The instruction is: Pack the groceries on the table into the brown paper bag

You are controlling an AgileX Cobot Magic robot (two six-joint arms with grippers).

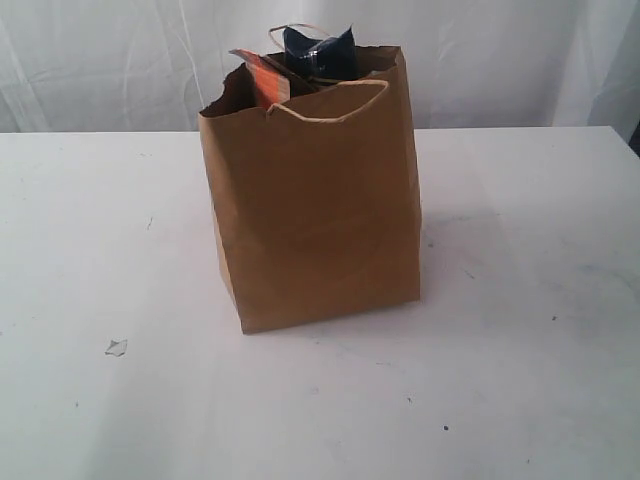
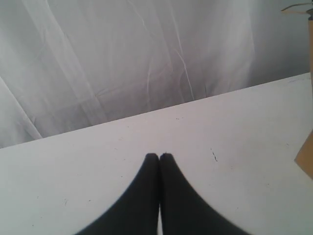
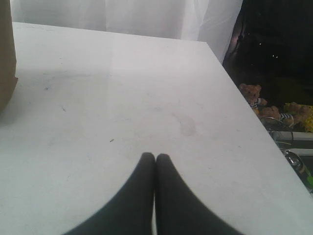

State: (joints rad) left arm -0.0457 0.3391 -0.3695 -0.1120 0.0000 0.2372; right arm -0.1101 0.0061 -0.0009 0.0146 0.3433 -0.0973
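Exterior view: ragged-rimmed brown paper bag

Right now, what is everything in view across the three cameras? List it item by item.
tall brown kraft-paper bag: one, brown, upright mid-table
orange-labelled pouch: one, orange, poking from the bag's top
dark blue glossy packet: one, dark blue, sticking out beside the pouch
flat white tabletop: one, white, under the bag
small pale scrap: one, greyish, on the table, exterior view's lower left
white draped curtain: one, white, behind the table
brown teddy bears: two, brown, beyond the table's edge
left gripper: one, black, shut, empty
right gripper: one, black, shut, empty
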